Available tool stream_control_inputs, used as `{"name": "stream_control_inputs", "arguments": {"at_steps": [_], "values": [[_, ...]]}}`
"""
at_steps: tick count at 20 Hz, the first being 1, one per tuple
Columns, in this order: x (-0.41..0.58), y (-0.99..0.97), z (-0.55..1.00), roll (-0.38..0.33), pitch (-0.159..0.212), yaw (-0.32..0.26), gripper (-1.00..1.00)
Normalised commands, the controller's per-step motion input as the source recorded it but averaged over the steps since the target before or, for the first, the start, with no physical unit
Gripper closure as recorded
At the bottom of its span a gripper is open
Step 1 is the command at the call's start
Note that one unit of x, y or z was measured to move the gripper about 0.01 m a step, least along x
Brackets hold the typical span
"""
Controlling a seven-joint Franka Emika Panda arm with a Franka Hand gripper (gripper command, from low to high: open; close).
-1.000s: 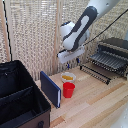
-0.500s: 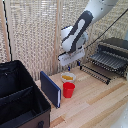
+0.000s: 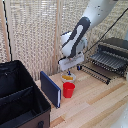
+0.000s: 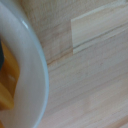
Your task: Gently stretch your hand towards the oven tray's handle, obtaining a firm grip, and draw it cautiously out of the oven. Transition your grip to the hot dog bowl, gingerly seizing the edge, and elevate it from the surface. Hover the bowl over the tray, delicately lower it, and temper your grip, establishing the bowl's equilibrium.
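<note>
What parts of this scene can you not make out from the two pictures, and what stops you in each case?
- Gripper, exterior view: small and blurred, so open or shut cannot be told; the wrist view does not show it.
- Hot dog bowl, wrist view: cut off by the picture edge; food blurred.
- Hot dog bowl, exterior view: partly hidden by the gripper and red cup.
- Oven, exterior view: cut off at the exterior view's right edge.

red cup point(image 3: 68, 90), black case point(image 3: 20, 102), blue panel point(image 3: 50, 88)

cream hot dog bowl point(image 3: 68, 77) sits on the wood surface point(image 3: 95, 102); oven tray point(image 3: 107, 61) drawn out.
</note>
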Motion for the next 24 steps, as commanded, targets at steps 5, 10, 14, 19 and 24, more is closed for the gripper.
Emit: {"name": "stream_control_inputs", "arguments": {"at_steps": [5, 10, 14, 19, 24], "values": [[0.035, -0.2, -0.19, 0.011, 0.0, -0.006, 1.0], [0.003, -0.05, -0.06, 0.016, 0.0, 0.026, 1.0], [-0.192, -0.01, 0.0, 0.002, -0.071, 0.004, 1.0], [-0.021, 0.0, 0.0, 0.013, -0.005, -0.034, 1.0], [-0.007, 0.07, 0.17, 0.0, -0.035, -0.106, 1.0]]}}
